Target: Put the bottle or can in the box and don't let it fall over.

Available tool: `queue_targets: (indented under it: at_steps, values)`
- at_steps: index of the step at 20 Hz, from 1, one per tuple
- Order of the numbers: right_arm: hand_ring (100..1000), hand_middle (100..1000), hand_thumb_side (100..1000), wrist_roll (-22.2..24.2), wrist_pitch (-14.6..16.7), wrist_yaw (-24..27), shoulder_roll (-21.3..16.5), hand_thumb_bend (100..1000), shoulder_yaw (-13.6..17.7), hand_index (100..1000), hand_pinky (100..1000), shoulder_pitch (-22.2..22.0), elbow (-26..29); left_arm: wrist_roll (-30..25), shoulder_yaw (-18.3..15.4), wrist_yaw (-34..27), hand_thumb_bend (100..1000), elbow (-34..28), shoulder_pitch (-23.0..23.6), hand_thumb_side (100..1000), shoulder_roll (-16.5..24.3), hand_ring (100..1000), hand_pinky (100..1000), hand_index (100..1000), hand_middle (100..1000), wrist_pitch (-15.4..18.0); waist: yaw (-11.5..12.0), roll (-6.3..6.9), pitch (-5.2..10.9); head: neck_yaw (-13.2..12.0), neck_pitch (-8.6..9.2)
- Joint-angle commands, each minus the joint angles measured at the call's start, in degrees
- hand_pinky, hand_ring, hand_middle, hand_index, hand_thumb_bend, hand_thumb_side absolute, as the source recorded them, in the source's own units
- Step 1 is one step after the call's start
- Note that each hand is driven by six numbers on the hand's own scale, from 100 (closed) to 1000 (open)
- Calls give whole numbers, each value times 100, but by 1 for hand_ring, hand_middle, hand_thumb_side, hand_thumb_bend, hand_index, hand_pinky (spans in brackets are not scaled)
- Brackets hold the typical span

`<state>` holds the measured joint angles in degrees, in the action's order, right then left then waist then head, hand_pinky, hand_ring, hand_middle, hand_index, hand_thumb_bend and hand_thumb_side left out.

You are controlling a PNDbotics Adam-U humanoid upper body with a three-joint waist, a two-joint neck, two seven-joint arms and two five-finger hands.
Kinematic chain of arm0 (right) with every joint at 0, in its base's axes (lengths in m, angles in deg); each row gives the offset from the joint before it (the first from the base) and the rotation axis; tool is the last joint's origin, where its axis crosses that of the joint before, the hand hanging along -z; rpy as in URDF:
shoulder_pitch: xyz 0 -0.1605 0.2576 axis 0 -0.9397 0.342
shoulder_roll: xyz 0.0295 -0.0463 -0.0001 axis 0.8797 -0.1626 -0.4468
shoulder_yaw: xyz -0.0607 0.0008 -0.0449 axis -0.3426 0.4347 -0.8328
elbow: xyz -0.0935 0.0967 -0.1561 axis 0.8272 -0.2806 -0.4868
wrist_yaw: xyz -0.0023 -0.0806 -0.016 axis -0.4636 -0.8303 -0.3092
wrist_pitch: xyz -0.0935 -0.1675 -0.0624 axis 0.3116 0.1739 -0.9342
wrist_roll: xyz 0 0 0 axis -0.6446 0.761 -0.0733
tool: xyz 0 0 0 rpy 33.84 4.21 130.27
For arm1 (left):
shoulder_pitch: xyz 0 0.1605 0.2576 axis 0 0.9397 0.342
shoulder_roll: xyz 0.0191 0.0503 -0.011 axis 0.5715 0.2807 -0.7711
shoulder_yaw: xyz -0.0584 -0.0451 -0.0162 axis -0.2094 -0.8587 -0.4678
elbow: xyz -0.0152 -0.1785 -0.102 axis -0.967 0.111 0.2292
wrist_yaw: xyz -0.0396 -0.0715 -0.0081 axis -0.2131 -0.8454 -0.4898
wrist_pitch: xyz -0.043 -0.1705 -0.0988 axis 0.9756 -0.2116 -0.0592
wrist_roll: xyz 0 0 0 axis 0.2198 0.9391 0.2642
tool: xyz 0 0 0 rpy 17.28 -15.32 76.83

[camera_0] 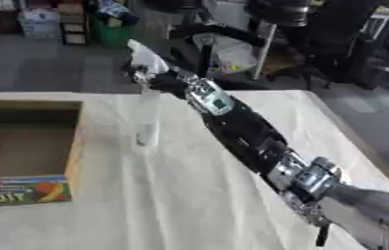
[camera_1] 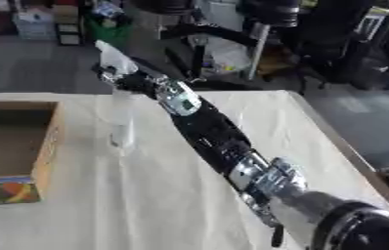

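Left eye view: our right hand point(camera_0: 151, 78) has fingers curled around the top of the bottle point(camera_0: 147, 122), which stands upright below them. We judge this high grip prevents tipping. The box point(camera_0: 74, 146) lies left of the fingers.

Right arm: black with silver joints, it comes in from the lower right corner and stretches diagonally up and left across the surface point(camera_1: 189, 205).
Right hand point(camera_1: 125, 78): at the top of the bottle, fingers curled round its neck; something pale rises just above the hand.
Bottle point(camera_1: 122, 122): clear, upright, its base on the cloth, just right of the box.
Box point(camera_1: 46, 141): open cardboard, at the left edge, inside brown and bare, with a colourful fruit print on its near wall.
Surface: covered with a cream cloth, its right edge running down toward the lower right.
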<state>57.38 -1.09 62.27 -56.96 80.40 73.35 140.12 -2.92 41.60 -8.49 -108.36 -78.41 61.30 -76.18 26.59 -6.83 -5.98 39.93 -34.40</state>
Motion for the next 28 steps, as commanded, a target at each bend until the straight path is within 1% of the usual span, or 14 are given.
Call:
queue_targets:
  at_steps: [1, 5, 8, 9, 10, 13, 17, 20, 22, 25, 28]
  values:
    - [1000, 735, 424, -78, -23, 23, -206, 100, 46, 662, 842, 88, 133, 6, -25, -16, 532, -107, -78, 573, 55, 724, 708, 794, 586, -1, -14, 55, 56, 4, 91]
    - [1000, 716, 421, -75, -22, 38, -247, 100, 42, 617, 839, 86, 176, 11, -30, -18, 533, -110, -70, 574, 65, 724, 708, 794, 586, -1, -28, 53, 62, 0, 89]
    - [1000, 706, 423, -50, -4, 65, -283, 100, 44, 545, 835, 84, 221, 19, -34, -20, 532, -117, -66, 574, 74, 724, 707, 794, 586, 1, -40, 51, 69, -10, 88]
    - [1000, 706, 423, -39, 0, 76, -290, 100, 44, 542, 835, 89, 235, 22, -36, -19, 531, -121, -65, 574, 77, 724, 707, 794, 586, 3, -44, 51, 72, -11, 89]
    - [1000, 700, 424, -25, 0, 91, -290, 100, 44, 517, 832, 99, 247, 26, -39, -20, 530, -126, -63, 574, 80, 724, 707, 794, 586, 4, -46, 52, 74, -10, 89]
    - [1000, 690, 425, 39, -24, 154, -286, 100, 48, 508, 823, 132, 288, 41, -52, -20, 529, -139, -60, 574, 87, 724, 706, 794, 586, 8, -53, 54, 81, -16, 92]
    - [1000, 677, 424, 85, -106, 309, -321, 100, 64, 500, 770, 152, 365, 86, -98, -13, 527, -165, -48, 573, 105, 723, 706, 795, 587, 15, -66, 57, 94, -19, 97]
    - [918, 669, 423, 114, -160, 428, -355, 100, 67, 496, 723, 169, 446, 133, -145, 6, 525, -196, -44, 574, 113, 723, 706, 795, 587, 22, -64, 56, 103, -24, 101]
    - [908, 663, 425, 134, -212, 536, -375, 100, 67, 494, 707, 192, 497, 180, -191, 23, 522, -226, -41, 573, 117, 722, 705, 796, 588, 26, -43, 50, 115, -30, 104]
    - [899, 651, 432, 191, -371, 828, -391, 100, 45, 489, 695, 252, 571, 233, -234, 60, 522, -290, -45, 574, 132, 722, 703, 797, 589, 34, 4, 27, 130, -40, 140]
    - [889, 643, 463, 241, -543, 1210, -436, 100, 39, 485, 690, 318, 760, 231, -238, 127, 517, -400, -78, 578, 158, 720, 701, 798, 590, 52, 107, -13, 136, -31, 220]
